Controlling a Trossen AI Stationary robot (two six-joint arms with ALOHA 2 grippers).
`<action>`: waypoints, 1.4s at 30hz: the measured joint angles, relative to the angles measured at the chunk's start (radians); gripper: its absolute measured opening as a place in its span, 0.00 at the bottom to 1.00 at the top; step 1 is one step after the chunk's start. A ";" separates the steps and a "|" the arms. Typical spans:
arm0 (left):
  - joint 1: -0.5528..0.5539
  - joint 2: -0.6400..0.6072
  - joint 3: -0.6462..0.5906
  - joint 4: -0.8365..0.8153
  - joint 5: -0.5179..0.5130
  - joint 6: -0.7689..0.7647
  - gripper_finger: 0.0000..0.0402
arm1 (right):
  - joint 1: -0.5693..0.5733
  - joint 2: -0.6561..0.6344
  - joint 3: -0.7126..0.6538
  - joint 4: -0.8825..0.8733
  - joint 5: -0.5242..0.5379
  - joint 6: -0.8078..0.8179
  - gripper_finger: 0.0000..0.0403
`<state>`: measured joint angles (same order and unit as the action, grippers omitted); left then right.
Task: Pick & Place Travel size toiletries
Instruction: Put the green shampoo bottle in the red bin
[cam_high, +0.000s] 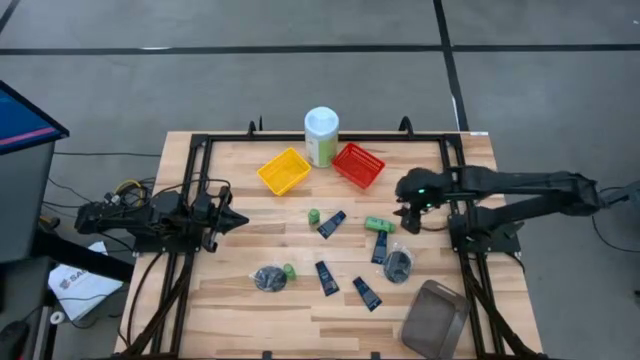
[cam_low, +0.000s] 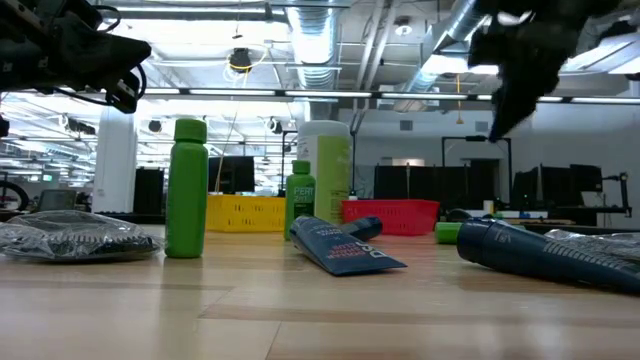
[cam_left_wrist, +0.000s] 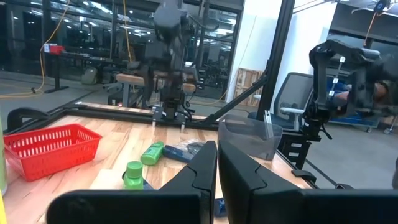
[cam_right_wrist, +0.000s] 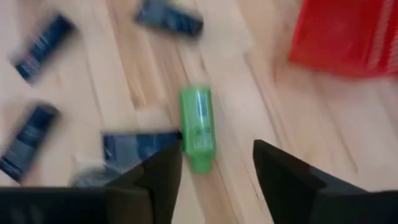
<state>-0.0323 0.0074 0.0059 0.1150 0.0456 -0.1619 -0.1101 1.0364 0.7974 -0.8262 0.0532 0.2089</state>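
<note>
Several toiletries lie on the table. One short green bottle (cam_high: 313, 216) stands upright, a second (cam_high: 288, 270) stands beside a dark wrapped bundle (cam_high: 268, 278), and a third (cam_high: 378, 224) lies on its side. Flat navy tubes (cam_high: 332, 224) (cam_high: 380, 247) (cam_high: 325, 277) (cam_high: 366, 292) lie flat, with another bundle (cam_high: 398, 265) near them. My right gripper (cam_high: 405, 210) (cam_right_wrist: 214, 165) hovers open above the lying green bottle (cam_right_wrist: 198, 127), clear of it. My left gripper (cam_high: 238, 220) (cam_left_wrist: 217, 171) is shut and waits at the table's left side.
A yellow basket (cam_high: 284, 170), a red basket (cam_high: 358, 164) and a tall pale green canister (cam_high: 321, 136) stand toward the far edge. A grey container (cam_high: 435, 318) sits at the near right corner. A black frame (cam_high: 195, 150) runs around the table.
</note>
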 joint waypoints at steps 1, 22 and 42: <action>0.000 0.000 0.000 0.000 0.000 0.000 0.03 | 0.000 0.031 0.000 0.000 0.000 -0.004 0.50; 0.000 0.004 0.000 0.008 0.000 0.000 0.03 | 0.077 0.445 0.000 0.034 -0.004 -0.050 0.62; 0.000 0.004 0.000 0.022 0.000 0.000 0.03 | 0.069 0.584 0.002 0.107 -0.024 -0.141 0.41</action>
<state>-0.0323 0.0113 0.0059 0.1371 0.0456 -0.1619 -0.0406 1.6203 0.7990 -0.7192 0.0292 0.0677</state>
